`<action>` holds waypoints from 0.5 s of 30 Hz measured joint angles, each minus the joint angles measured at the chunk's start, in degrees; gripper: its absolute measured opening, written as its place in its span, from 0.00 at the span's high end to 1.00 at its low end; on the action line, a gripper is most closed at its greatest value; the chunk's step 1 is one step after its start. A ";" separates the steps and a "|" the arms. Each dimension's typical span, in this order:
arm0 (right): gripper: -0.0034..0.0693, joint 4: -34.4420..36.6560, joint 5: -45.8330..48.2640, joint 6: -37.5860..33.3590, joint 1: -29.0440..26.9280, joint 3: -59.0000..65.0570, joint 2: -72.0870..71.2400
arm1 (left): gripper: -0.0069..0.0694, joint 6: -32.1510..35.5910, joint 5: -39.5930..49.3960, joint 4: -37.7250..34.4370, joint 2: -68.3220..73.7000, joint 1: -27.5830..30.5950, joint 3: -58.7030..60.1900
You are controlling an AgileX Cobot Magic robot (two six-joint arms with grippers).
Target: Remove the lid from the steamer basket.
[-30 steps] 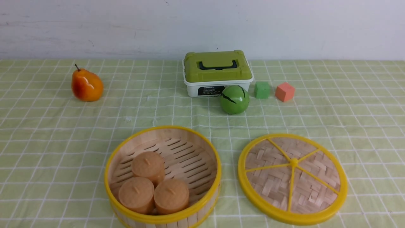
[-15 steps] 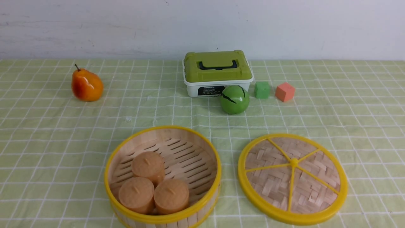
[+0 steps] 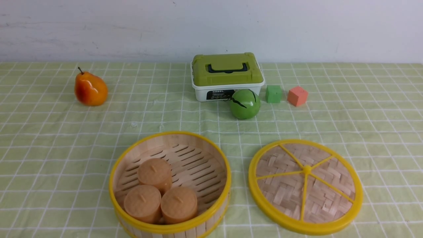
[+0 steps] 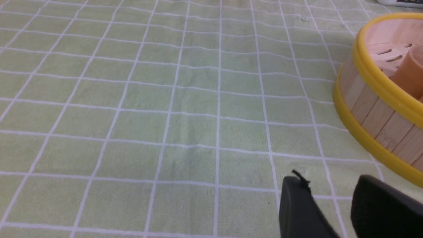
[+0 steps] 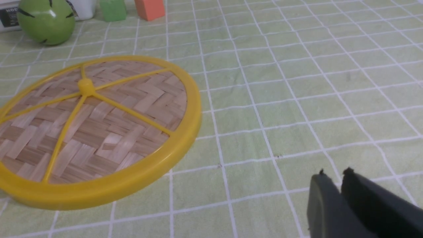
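Note:
The woven bamboo lid point(image 3: 305, 185) with yellow rim and spokes lies flat on the cloth, right of the steamer basket point(image 3: 170, 185) and apart from it. The basket stands uncovered with three tan round cakes point(image 3: 160, 193) inside. Neither gripper shows in the front view. In the left wrist view my left gripper point(image 4: 330, 185) is open and empty over the cloth, beside the basket's wall point(image 4: 373, 112). In the right wrist view my right gripper point(image 5: 333, 177) is shut and empty over the cloth, well clear of the lid point(image 5: 89, 125).
At the back stand a white box with an olive-green top point(image 3: 227, 76), a green ball point(image 3: 245, 103), a green cube point(image 3: 274, 94) and an orange cube point(image 3: 297, 96). An orange pear point(image 3: 90, 88) lies at the far left. A green checked cloth covers the table.

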 joint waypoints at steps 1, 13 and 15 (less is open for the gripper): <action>0.88 0.00 0.00 0.00 0.00 0.00 0.00 | 0.60 0.00 0.00 0.00 0.00 0.00 0.00; 0.85 0.00 0.00 0.00 0.00 0.00 0.00 | 0.60 0.00 0.00 0.00 0.00 0.00 0.00; 0.85 0.00 0.00 0.00 0.00 0.00 0.00 | 0.60 0.00 0.00 0.00 0.00 0.00 0.00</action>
